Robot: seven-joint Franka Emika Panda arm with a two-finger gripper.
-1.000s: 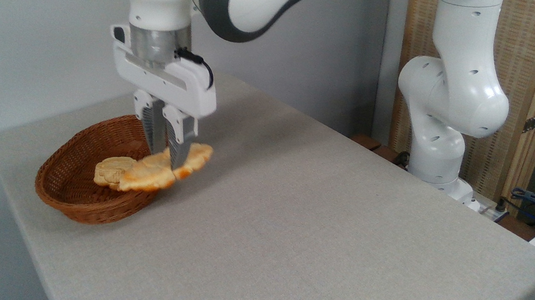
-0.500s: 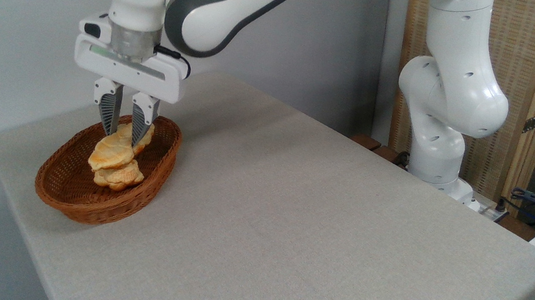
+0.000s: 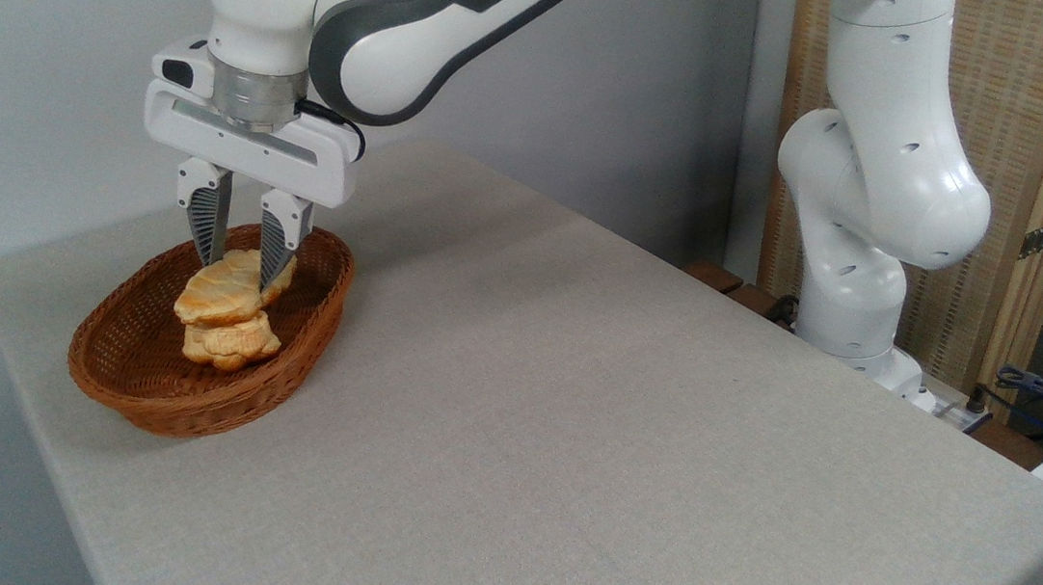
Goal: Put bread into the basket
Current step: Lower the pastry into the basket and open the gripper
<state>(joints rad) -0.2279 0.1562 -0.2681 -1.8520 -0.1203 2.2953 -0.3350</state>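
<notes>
Basket (image 3: 133,387): oval, brown woven wicker, shallow flared sides, near table's (image 3: 567,414) left corner. Inside it: pale-yellow round bun (image 3: 230,342) on basket floor, bread (image 3: 227,286) above it, resting on bun's top. Bread: flat golden braided loaf, glossy ridges, long axis running from lower left up toward basket's far rim (tilted, far end higher). Gripper (image 3: 238,268) straight above basket, fingers pointing down, straddling the bread's far end; whether they pinch it, cannot tell.
</notes>
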